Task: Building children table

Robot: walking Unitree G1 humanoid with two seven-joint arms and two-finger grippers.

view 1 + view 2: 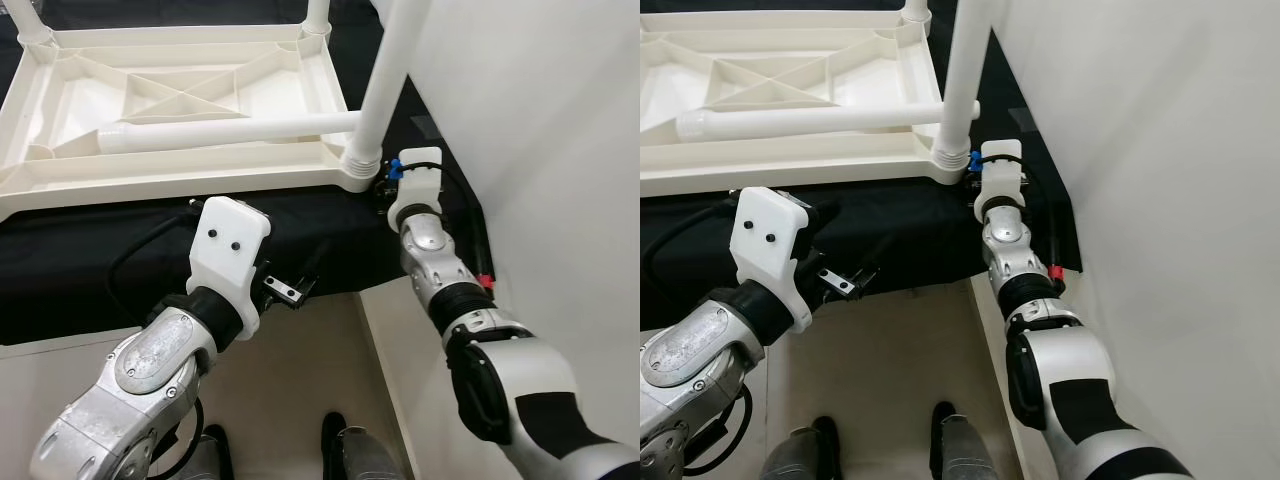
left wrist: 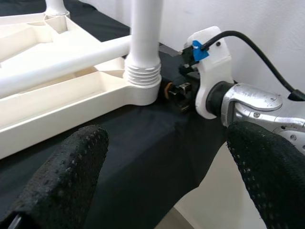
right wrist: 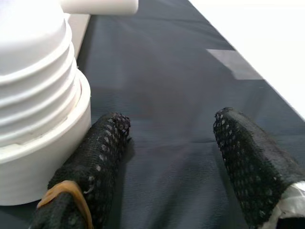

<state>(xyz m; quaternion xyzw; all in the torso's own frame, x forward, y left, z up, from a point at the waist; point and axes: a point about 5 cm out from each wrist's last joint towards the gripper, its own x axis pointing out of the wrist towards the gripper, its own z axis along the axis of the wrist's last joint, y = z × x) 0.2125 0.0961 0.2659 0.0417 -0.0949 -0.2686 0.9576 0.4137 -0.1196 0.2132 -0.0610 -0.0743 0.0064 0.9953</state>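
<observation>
The white plastic table top (image 1: 150, 185) lies upside down on a black cloth. One white leg (image 1: 385, 80) stands upright in its near right corner socket (image 1: 360, 170). A loose leg (image 1: 220, 133) lies across the underside. My right gripper (image 3: 171, 126) is open and low on the cloth. One of its fingers (image 3: 102, 152) lies right beside the threaded socket (image 3: 33, 95), and nothing is between the fingers. My left gripper (image 2: 167, 138) is open and empty. It hovers over the cloth's near edge, facing the socket (image 2: 141, 81) and the right wrist (image 2: 212, 71).
Two more legs rise from the far corners (image 1: 318, 15) (image 1: 35, 20). A white wall (image 1: 540, 120) runs close along the right. The black cloth (image 1: 80, 260) ends at a near edge above beige floor (image 1: 290, 400), where a person's feet (image 1: 335, 440) stand.
</observation>
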